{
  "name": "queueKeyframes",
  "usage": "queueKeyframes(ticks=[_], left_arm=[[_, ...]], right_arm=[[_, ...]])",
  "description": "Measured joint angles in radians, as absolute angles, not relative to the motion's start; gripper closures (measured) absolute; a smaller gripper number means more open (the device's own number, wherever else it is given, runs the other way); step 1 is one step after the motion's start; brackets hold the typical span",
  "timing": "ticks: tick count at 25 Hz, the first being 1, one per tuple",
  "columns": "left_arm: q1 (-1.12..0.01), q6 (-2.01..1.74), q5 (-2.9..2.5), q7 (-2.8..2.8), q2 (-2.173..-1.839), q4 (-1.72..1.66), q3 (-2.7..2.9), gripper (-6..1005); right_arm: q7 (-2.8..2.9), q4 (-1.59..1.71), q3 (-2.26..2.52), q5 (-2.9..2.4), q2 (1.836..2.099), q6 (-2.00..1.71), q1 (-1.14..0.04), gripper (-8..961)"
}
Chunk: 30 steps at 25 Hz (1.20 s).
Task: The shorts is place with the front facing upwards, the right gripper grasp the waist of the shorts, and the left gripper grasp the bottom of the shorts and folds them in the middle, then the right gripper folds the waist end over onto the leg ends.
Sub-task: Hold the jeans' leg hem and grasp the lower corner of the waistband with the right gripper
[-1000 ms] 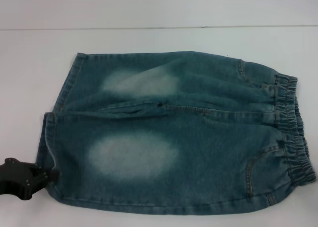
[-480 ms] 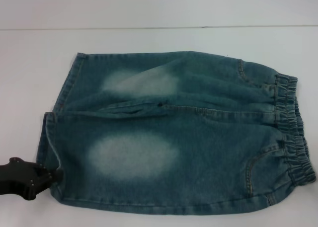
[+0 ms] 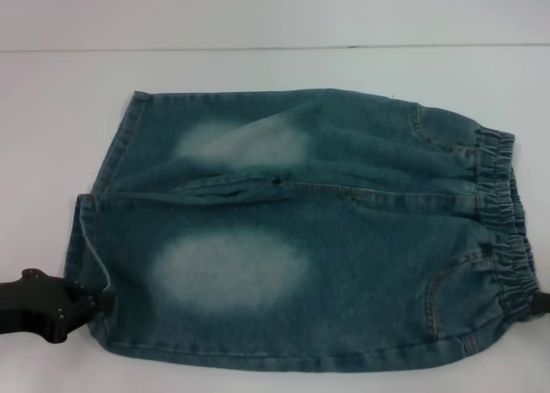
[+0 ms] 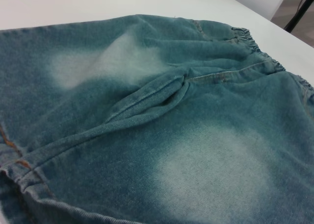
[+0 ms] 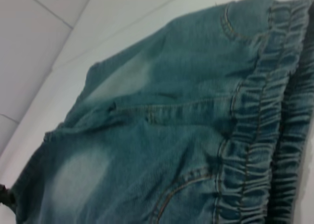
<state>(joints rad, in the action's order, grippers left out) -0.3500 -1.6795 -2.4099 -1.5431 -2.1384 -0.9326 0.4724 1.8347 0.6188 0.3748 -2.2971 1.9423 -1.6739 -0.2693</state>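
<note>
Head view: left tool touches shorts hem.

white table, denim shorts lying flat on it

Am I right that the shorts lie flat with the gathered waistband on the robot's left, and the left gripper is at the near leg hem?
Not quite: the head view shows the waist of the shorts on the robot's right. The left gripper is indeed at the near leg hem of the shorts.
</note>
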Motion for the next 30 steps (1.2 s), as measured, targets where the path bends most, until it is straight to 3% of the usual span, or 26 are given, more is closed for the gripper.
queueKeyframes(ticks=[30], left_arm=[[-0.356,-1.68,-2.408,-1.543,-2.138,-0.93,0.486,949]], right_arm=[[1.848,0.621,0.418,-2.306,1.953,-1.706,-0.304,37]])
